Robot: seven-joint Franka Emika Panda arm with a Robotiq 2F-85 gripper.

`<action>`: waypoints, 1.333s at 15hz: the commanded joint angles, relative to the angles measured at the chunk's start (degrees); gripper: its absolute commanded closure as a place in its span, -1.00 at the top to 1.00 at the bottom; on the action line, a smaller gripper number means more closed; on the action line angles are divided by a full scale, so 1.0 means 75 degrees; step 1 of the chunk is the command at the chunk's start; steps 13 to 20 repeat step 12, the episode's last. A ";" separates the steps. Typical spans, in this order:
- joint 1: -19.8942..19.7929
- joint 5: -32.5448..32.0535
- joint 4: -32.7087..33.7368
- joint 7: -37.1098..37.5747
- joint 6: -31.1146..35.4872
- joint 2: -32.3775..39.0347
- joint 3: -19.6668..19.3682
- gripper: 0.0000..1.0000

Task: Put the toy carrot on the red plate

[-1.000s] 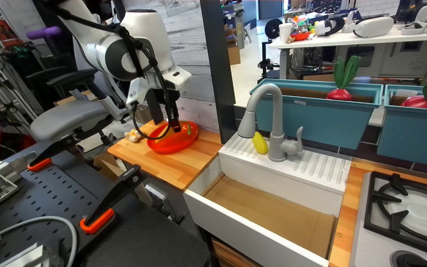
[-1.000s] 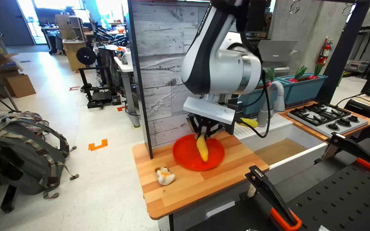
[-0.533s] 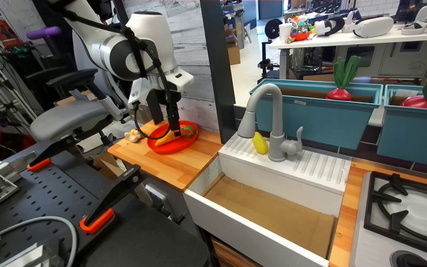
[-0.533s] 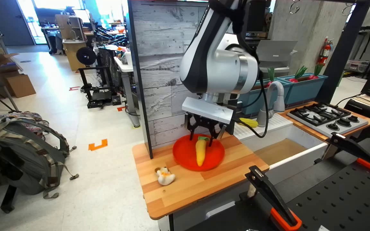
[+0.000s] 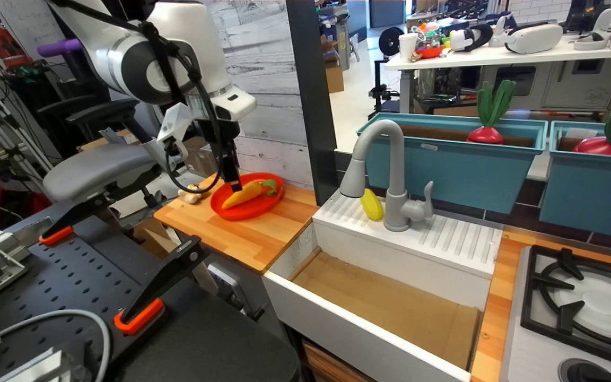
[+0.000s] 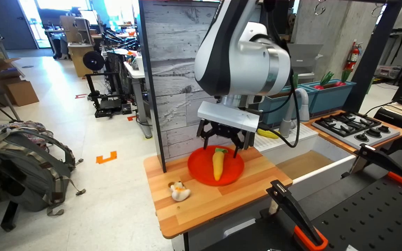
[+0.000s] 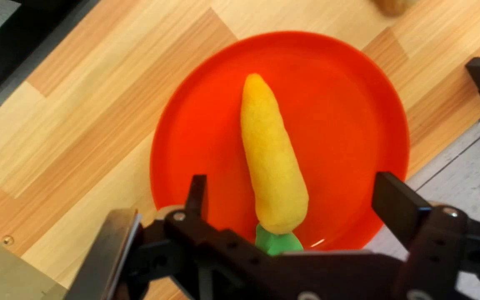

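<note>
On the red plate (image 7: 340,116) lies the carrot (image 7: 273,154), its leaves (image 7: 278,243) nearest my hand (image 6: 220,151), which is spread wide and grips nothing. The placing looks done; I should rise straight from the bench (image 6: 204,205), brushing neither leaves nor plate.

Tapered yellow toy carrot (image 7: 273,158) with green top (image 7: 279,242); round plain red plate (image 7: 336,125).
Two-fingered black gripper (image 6: 220,152). Rectangular wood countertop (image 6: 201,209): tan with darker brown stripes. Flat wall panel (image 6: 183,104), far side: grey-white plank pattern, dark streaks. Right: curved grey faucet (image 5: 396,175), long teal planters (image 5: 454,175).
</note>
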 commanded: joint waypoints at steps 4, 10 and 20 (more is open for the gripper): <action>0.0175 0.0151 -0.0594 -0.0135 0.0206 -0.0387 -0.0102 1.00; 0.0174 0.0149 -0.0616 -0.0144 0.0207 -0.0403 -0.0121 1.00; 0.0174 0.0149 -0.0617 -0.0145 0.0208 -0.0403 -0.0121 1.00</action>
